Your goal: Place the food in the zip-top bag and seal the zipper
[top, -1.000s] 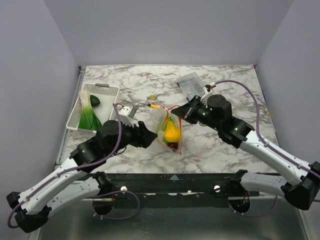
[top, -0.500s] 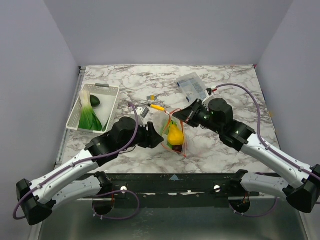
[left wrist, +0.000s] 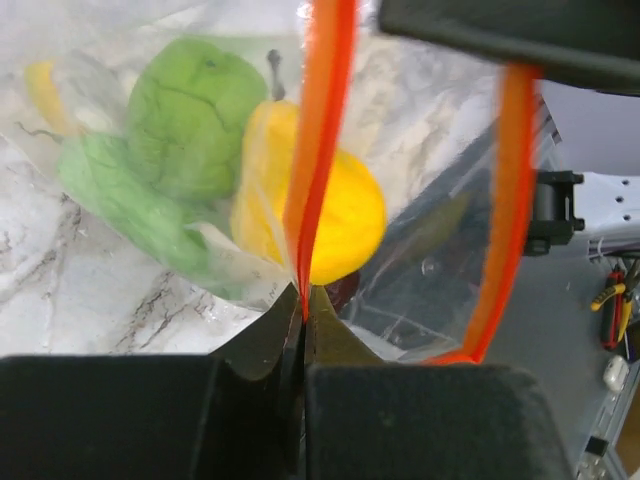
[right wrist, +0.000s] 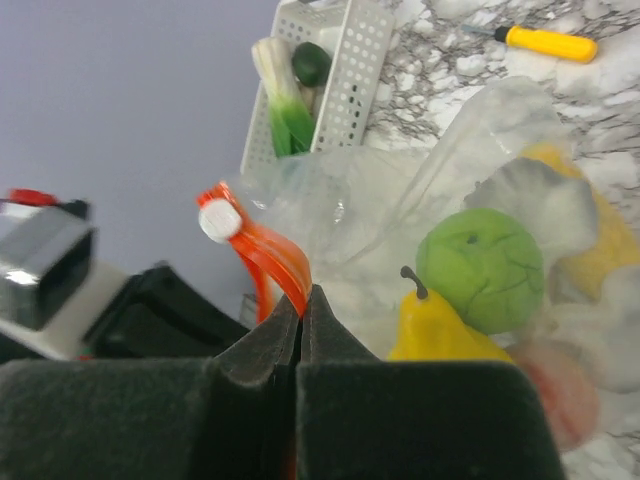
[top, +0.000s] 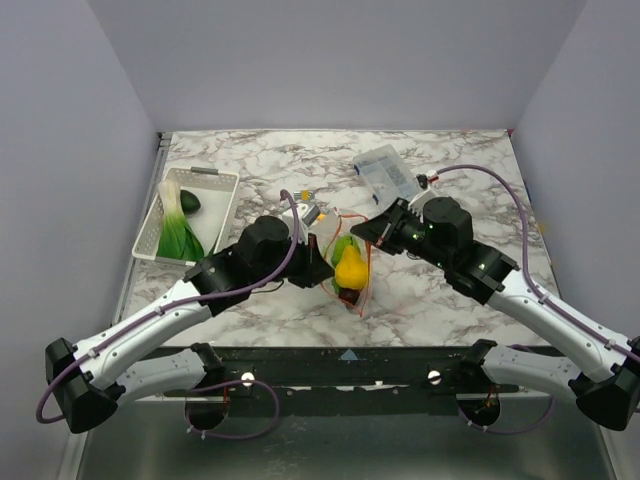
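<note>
My left pincer point(left wrist: 303, 312) and right pincer point(right wrist: 302, 300) each clamp tight on the one zipper point(left wrist: 322, 140). The zip-top bag point(right wrist: 350, 200) hangs between them at mid-table, holding one yellow pear point(right wrist: 440, 335) and one green ball point(right wrist: 480, 268). One leafy green point(top: 178, 234) and one dark avocado point(top: 191, 203) lie in the basket point(top: 222, 176).

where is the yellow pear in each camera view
Top external: the yellow pear is at centre, inside the zip-top bag.
Left wrist: centre, behind the orange-red zipper.
Right wrist: lower right, stem pointing up.
Shared landmark: the green toy right beside the pear, visible in all three views.
</note>
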Motion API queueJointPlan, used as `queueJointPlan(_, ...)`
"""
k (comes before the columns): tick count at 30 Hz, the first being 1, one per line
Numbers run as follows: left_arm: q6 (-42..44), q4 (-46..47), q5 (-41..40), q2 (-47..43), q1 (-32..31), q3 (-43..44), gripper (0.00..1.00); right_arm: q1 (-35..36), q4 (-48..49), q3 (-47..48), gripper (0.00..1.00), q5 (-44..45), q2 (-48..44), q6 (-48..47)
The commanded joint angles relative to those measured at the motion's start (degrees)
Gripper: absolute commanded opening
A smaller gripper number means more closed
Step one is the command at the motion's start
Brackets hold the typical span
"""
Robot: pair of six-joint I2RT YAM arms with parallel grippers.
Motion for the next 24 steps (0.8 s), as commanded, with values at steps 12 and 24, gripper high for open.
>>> queueJointPlan(12,19.68,-16.76,28.56,5.5,8.08,16.03,0.0,0.45,-7.75,9.22,0.35,-32.78,3.95,-30.4)
queueJointPlan(24,19.2,-7.31,35.23,2.25,9.73,5.38,0.0,0.4,-8.99,9.32,0.01,-24.03,13.05,-25.49)
